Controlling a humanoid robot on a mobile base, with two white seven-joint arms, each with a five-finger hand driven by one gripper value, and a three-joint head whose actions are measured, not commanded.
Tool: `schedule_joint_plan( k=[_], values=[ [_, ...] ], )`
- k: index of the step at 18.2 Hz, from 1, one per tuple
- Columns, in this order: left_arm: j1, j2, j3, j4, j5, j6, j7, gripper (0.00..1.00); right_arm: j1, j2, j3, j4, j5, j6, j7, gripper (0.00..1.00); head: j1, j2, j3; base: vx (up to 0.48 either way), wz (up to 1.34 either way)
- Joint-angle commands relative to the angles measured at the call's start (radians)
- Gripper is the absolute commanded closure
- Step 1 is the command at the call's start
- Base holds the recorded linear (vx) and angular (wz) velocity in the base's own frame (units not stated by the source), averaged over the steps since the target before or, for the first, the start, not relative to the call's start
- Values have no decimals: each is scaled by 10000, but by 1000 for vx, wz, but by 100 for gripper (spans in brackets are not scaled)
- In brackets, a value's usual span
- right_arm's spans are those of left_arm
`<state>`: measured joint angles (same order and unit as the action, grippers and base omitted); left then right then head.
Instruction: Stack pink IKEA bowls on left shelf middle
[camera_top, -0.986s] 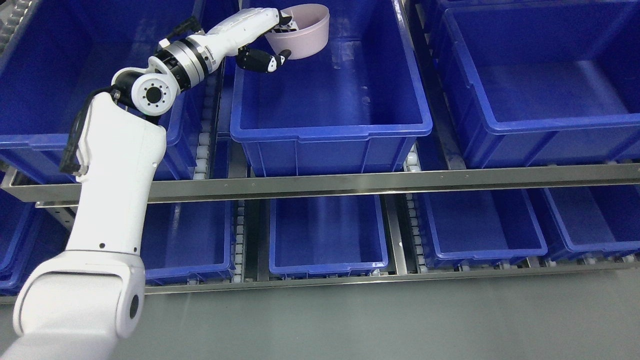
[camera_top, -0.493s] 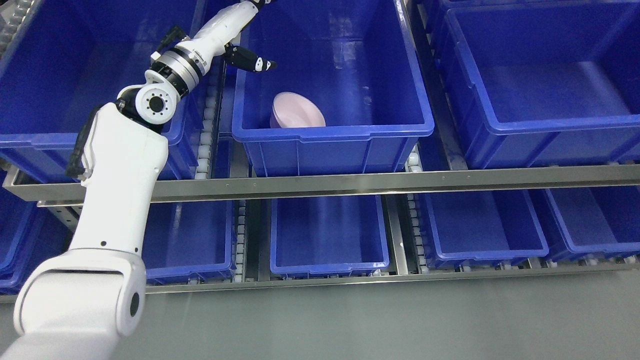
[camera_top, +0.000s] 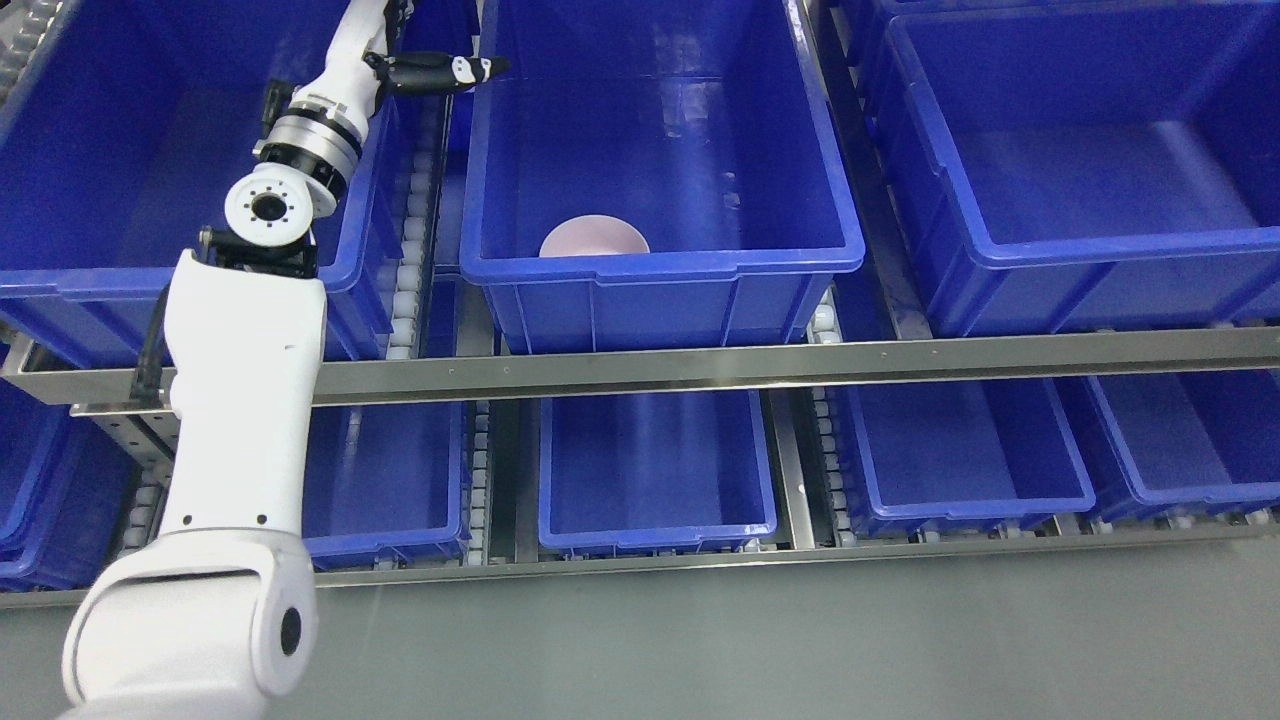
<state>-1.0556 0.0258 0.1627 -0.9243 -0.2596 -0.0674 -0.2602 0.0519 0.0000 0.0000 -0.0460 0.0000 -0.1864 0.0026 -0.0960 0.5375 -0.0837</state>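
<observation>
The left hand (camera_top: 425, 62) is sitting up at the top of the picture, over the gap beside the middle blue bin (camera_top: 660, 265). Most of it is cut off by the top edge. Only a dark thumb is poking out toward the bin's rim, so I cannot tell how far it is opening. It is holding nothing I can see. The pink bowl (camera_top: 594, 238) is lying inside the bin, right against the near wall. No second bowl is showing, so the stack is probably only just starting.
</observation>
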Motion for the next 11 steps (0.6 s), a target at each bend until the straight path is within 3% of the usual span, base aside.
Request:
schedule_joint_plan(
  k=[1,6,11],
  values=[
    [2083,-84,1087,-3897,1828,841,270,0,2,-175,-107,0,77,8,5,0,0,0,0,0,0],
    [3573,-84,522,-5909,1890,950,407,0,2,-175,-92,0,77,-7,5,0,0,0,0,0,0],
    [4082,-84,-62,-6481,1890,874,1912,0,2,-175,-92,0,77,8,5,0,0,0,0,0,0]
  ],
)
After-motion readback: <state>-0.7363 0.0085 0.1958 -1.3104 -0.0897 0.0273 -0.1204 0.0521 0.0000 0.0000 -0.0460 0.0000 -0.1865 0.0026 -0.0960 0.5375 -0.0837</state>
